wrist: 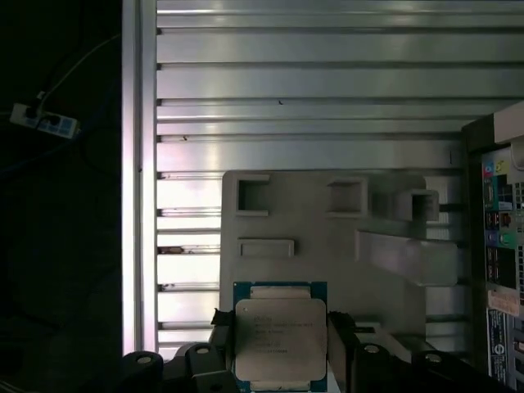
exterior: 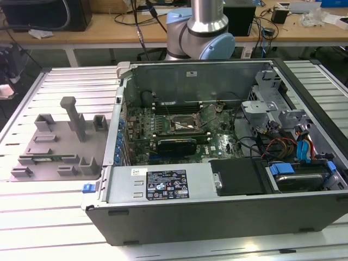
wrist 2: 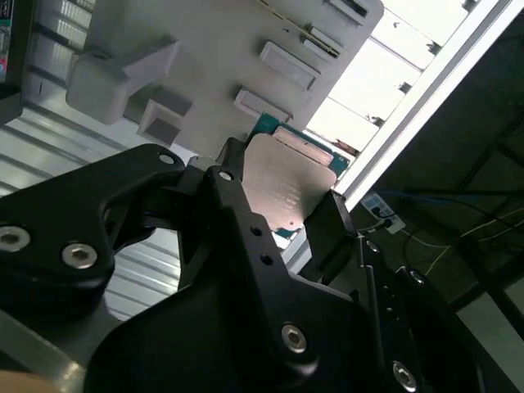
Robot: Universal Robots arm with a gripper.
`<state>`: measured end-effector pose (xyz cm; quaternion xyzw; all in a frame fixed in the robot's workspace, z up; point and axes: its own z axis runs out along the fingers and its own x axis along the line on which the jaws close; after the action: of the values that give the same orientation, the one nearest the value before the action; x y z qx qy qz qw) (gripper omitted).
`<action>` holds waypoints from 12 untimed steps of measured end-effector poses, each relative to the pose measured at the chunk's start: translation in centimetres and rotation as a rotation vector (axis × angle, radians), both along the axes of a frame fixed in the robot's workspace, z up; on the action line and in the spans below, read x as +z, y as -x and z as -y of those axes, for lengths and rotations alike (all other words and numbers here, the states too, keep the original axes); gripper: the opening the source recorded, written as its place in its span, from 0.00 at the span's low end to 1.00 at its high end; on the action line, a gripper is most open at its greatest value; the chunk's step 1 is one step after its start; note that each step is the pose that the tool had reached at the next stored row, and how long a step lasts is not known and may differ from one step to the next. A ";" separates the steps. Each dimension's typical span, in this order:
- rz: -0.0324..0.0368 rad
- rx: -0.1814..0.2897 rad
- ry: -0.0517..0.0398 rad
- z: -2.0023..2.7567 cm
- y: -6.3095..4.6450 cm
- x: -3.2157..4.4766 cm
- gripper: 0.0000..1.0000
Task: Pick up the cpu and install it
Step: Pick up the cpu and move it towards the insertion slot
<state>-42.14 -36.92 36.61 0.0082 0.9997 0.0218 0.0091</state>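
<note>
The cpu point(wrist: 280, 340) hangs clear above the tray point(wrist: 311, 266); at the exterior view's centre, case walls point(exterior: 163, 81), cables point(exterior: 277, 145) and a card point(exterior: 176, 144) ring the socket point(exterior: 184, 125).

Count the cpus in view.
1. The cpu sits clamped in the gripper, above the grey tray, in the first wrist view. Another may hide in the case's socket.

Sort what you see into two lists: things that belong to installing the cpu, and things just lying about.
Belong to the job:
- the cpu, held by the gripper
- the socket inside the open computer case

Just lying about:
- grey parts tray
- green memory stick on it
- power strip
- cables on the bench
</note>
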 end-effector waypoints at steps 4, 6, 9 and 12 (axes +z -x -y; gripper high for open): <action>0.0004 0.000 -0.0002 -0.02 0.0 0.81 0.54; 0.0000 0.000 0.0000 -0.02 0.0 0.84 0.54; 0.0000 0.000 0.0000 -0.02 -0.5 0.84 0.54; 0.0000 0.000 0.0000 0.00 -1.6 0.84 0.54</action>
<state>-40.50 -36.92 37.45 0.0082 0.9997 0.0218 0.0091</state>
